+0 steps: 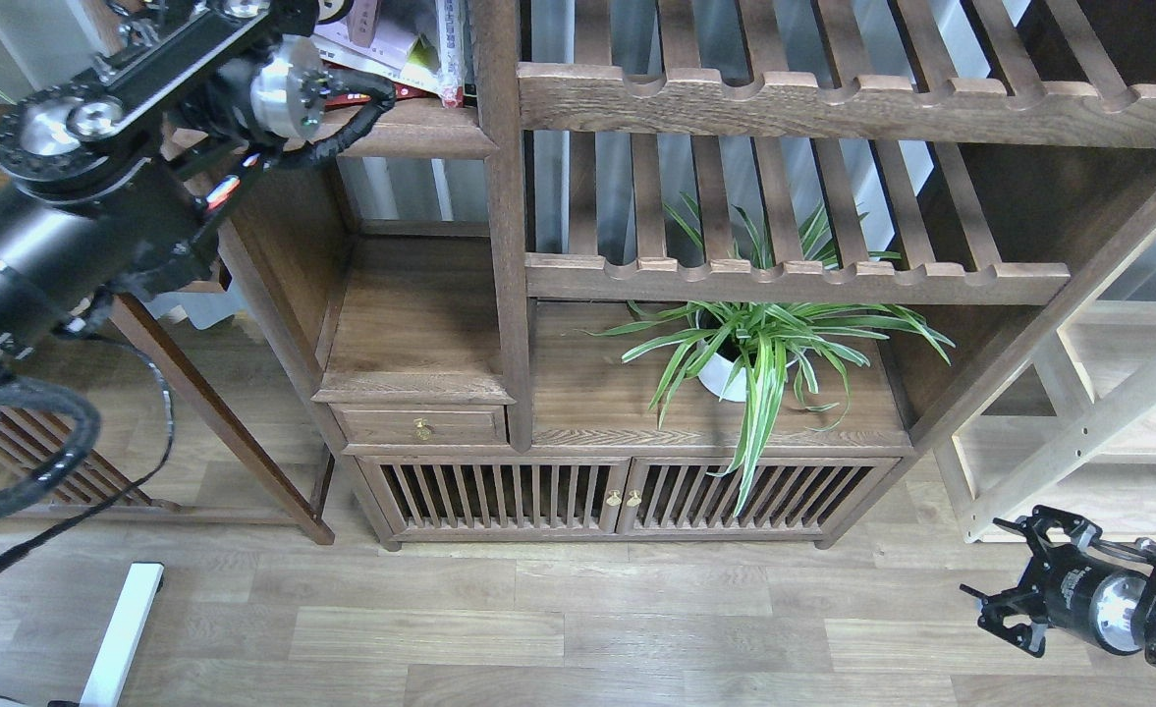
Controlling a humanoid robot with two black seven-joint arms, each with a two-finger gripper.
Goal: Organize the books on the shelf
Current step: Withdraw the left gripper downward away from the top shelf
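While the left arm reached up past the frame's top, its end effector out of sight, loose paperback books (381,44) lay heaped on the dark-brown wooden shelf (420,133); right end effector (1005,614), fingers spread and empty, hung well apart, low above the floor.

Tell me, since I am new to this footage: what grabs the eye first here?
The big black left arm sweeps from the left edge up to the shelf at top, where a jumble of books lies; its gripper is out of view. At centre, a striped green plant in a white pot sits under the slatted racks. The right gripper hangs low over the floor, bottom right.
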